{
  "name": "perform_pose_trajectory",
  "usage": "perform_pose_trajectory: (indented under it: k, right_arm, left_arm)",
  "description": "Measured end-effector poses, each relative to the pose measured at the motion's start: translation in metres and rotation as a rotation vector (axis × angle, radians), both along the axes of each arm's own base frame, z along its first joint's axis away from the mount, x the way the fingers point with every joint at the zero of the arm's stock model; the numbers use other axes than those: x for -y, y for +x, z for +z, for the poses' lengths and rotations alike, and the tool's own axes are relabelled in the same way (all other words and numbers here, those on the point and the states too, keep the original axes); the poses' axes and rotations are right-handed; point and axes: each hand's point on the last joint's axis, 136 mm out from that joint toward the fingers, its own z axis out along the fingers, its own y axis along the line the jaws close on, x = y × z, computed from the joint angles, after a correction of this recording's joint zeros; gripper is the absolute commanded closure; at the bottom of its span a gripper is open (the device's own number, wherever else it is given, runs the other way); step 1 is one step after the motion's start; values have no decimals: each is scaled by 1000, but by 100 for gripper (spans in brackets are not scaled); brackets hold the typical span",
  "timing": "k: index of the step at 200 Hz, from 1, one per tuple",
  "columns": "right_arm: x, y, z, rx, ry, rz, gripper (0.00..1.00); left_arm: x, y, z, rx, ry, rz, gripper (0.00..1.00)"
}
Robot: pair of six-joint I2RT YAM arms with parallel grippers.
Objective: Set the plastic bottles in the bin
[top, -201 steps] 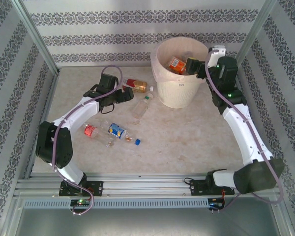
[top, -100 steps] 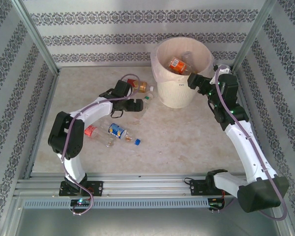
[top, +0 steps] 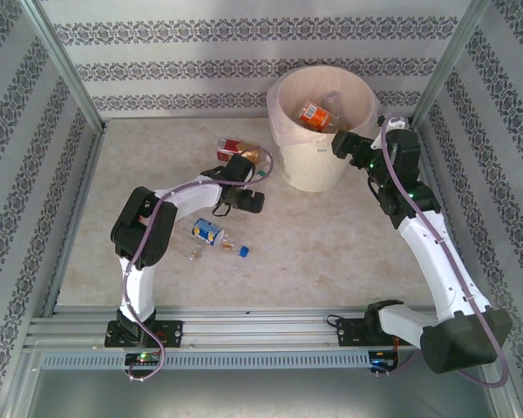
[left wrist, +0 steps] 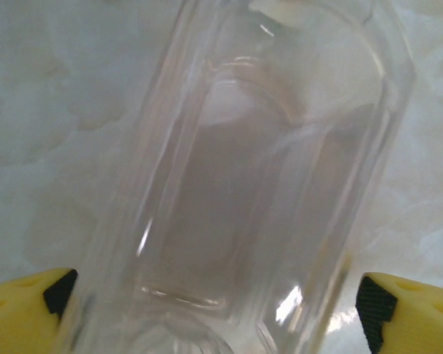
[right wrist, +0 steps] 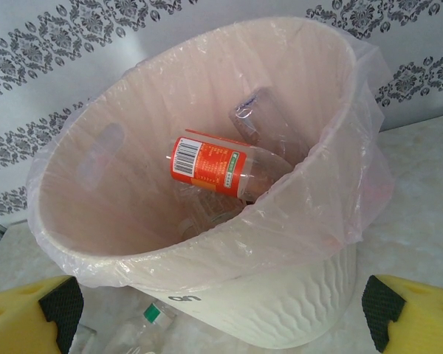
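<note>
A pale marbled table (top: 331, 235) carries the cream bin (top: 309, 170) at its far side, near the back wall, with a thin pinkish liner (right wrist: 362, 147) folded over the rim. The small dark label on the bin's wall is visible in the right wrist view. The right gripper (top: 342, 144) hangs just beside the bin's outer wall, its yellow fingertips (right wrist: 37, 310) spread wide and holding nothing. Inside the bin an orange-labelled bottle (right wrist: 214, 166) lies tilted against the wall, with an unlabelled bottle (right wrist: 255, 118) behind it; what lies beneath them is hard to make out. The left gripper (top: 248, 200) is down over a clear bottle (left wrist: 258, 184) lying on the table, fingertips (left wrist: 22, 310) parted to either side of it. Whether the pads touch the plastic cannot be told, and from above the arm hides most of this bottle. A blue-labelled bottle (top: 207, 232) lies nearer the arm bases. A red-labelled bottle (top: 229, 146) lies left of the bin, half hidden by the left arm. A blue cap (top: 242, 252) sits on the neck of the blue-labelled bottle.
</note>
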Motion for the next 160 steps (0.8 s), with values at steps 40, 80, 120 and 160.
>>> perform_pose_trajectory:
  k: [40, 80, 120, 160]
  right_arm:
    - [3, -5, 0, -6, -10, -13, 2]
    - [1, -11, 10, 20, -7, 6, 2]
    - [-22, -16, 14, 49, -9, 100, 2]
    - [-51, -21, 23, 93, -13, 203, 2]
  left_arm:
    - [1, 9, -8, 35, 59, -29, 23]
    - [-1, 14, -9, 58, 81, -29, 44]
    - [-7, 5, -7, 71, 77, -27, 55]
    - [-14, -7, 22, 120, 48, -23, 71]
